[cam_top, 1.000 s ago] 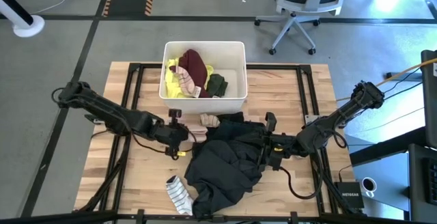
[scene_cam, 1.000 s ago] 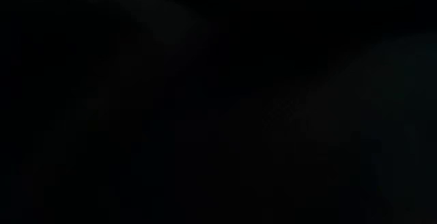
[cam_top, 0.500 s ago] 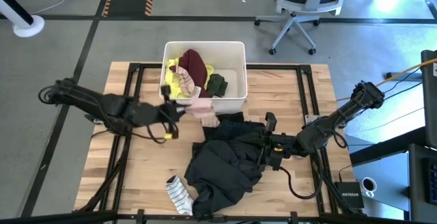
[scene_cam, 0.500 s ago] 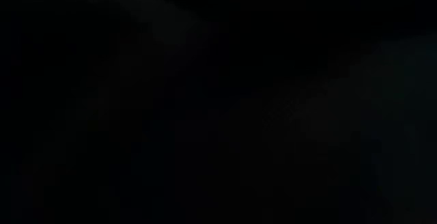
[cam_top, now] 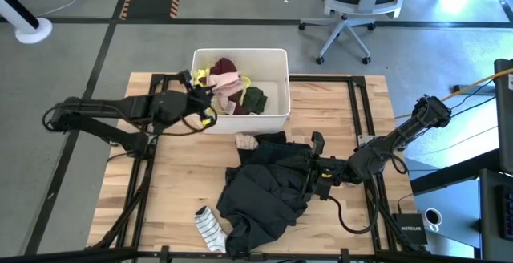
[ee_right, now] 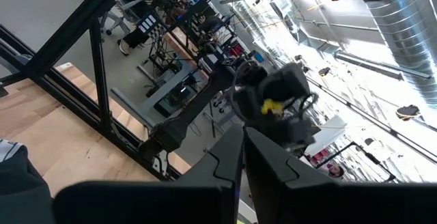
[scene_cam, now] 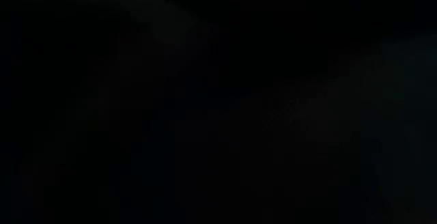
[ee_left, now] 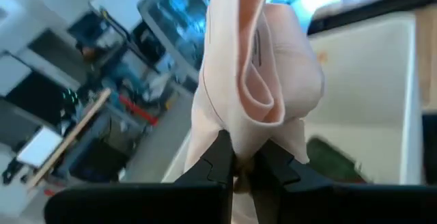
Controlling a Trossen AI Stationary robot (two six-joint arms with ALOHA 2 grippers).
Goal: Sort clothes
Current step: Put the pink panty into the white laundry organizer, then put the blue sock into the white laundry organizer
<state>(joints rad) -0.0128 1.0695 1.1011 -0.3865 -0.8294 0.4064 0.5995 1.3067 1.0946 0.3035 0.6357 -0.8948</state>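
Note:
My left gripper (cam_top: 210, 96) is shut on a small pale pink piece (cam_top: 228, 86) over the left part of the white bin (cam_top: 280, 95). In the bin lie maroon (cam_top: 224, 67), neon yellow (cam_top: 203, 95) and dark green (cam_top: 254, 99) clothes. A large black garment (cam_top: 268, 191) is heaped on the table, with a striped sock (cam_top: 210, 229) at its near left and another pale pink piece (cam_top: 245, 141) at its far edge. My right gripper (cam_top: 315, 169) is shut by the black garment's right edge; whether it touches the garment cannot be told. The low view is all dark. My left gripper pinches a folded bunch of the pink piece (ee_left: 240, 149) between its two fingers, several layers together. The fingers come roughly level from the table's left side. The piece (ee_left: 252, 67) stands out past the fingertips, lifted clear above the clothes in the bin.
The bin stands at the table's far middle, its white wall (ee_left: 369, 80) just beyond my left gripper. A black frame (cam_top: 160, 82) runs around the wooden table top. Bare wood (cam_top: 168, 191) lies left of the black garment. An office chair (cam_top: 353, 14) stands beyond the far edge.
My left gripper has risen from the table beside the black garment and swung toward the far edge, over the bin, staying shut. The pink piece in it has been lifted clear of the table. The other pink piece stays where it was.

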